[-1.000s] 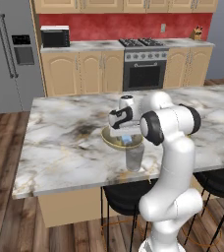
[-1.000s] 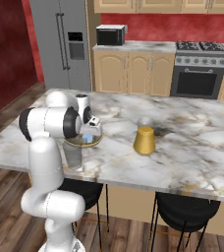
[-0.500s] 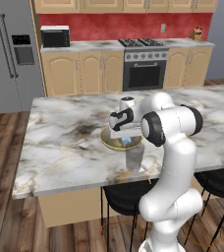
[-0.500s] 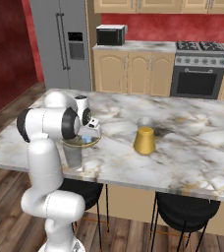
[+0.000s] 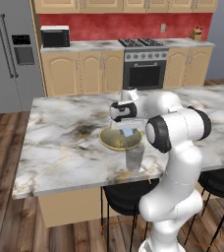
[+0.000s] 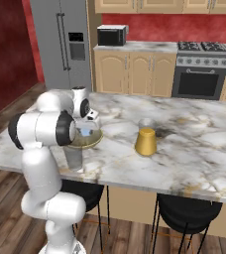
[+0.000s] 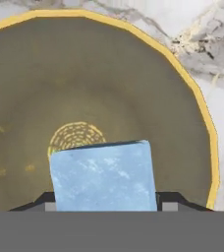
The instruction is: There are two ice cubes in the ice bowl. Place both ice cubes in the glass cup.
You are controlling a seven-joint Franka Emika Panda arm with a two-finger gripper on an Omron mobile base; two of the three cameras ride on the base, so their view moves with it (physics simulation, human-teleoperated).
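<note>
No legible text or labels

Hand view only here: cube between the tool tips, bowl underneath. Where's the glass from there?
Observer: The glass stands close beside the bowl, on the side toward the robot, near the counter edge.
Operator: Anything else near it?
Observer: A glass of orange liquid stands further along the counter to the robot's right, well apart from the bowl.
Operator: How high is the tool?
Observer: The tool hangs low, pointing down, with the cube about level with the bowl's rim.
</note>
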